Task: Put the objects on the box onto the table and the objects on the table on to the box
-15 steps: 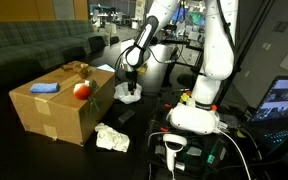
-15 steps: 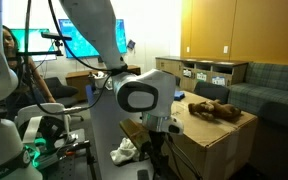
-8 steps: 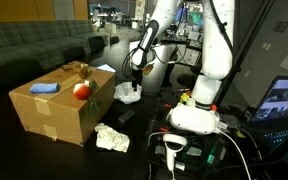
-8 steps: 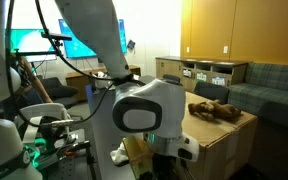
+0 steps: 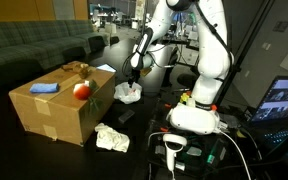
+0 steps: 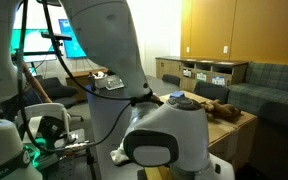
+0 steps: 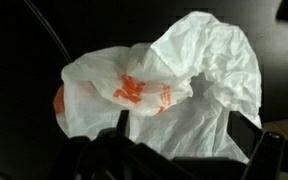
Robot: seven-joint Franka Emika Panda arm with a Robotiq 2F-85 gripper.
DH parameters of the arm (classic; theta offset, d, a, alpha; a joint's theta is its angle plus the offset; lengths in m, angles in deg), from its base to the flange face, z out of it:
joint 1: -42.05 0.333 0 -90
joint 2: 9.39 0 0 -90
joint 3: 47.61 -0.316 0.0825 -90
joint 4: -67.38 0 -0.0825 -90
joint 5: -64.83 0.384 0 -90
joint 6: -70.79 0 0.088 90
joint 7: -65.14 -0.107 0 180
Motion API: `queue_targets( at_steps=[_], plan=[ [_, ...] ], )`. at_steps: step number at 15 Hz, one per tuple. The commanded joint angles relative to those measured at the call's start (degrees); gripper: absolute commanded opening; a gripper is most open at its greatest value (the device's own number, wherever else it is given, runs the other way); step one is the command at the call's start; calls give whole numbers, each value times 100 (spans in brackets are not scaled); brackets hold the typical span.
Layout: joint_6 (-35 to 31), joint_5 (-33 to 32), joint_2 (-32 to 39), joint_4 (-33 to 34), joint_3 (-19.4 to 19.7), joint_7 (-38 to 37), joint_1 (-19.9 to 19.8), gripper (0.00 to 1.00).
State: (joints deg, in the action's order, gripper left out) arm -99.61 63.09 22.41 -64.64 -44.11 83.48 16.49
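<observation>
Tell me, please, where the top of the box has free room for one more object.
The box top is bare between the blue object and the red apple, and at the corner toward the white bag. It is more crowded at the far edge, around the brown item.

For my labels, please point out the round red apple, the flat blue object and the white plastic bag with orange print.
round red apple point(image 5: 81, 90), in an exterior view, middle
flat blue object point(image 5: 44, 88), in an exterior view, middle
white plastic bag point(image 7: 134, 92), wrist view, its orange print
</observation>
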Motion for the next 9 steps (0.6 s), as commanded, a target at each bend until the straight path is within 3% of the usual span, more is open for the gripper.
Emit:
queue_targets(
  at_steps=[1,9],
  plan=[
    [-179,88,668,839,-421,286,-518,100],
    [223,3,1741,2255,-1027,632,-1171,100]
  ],
)
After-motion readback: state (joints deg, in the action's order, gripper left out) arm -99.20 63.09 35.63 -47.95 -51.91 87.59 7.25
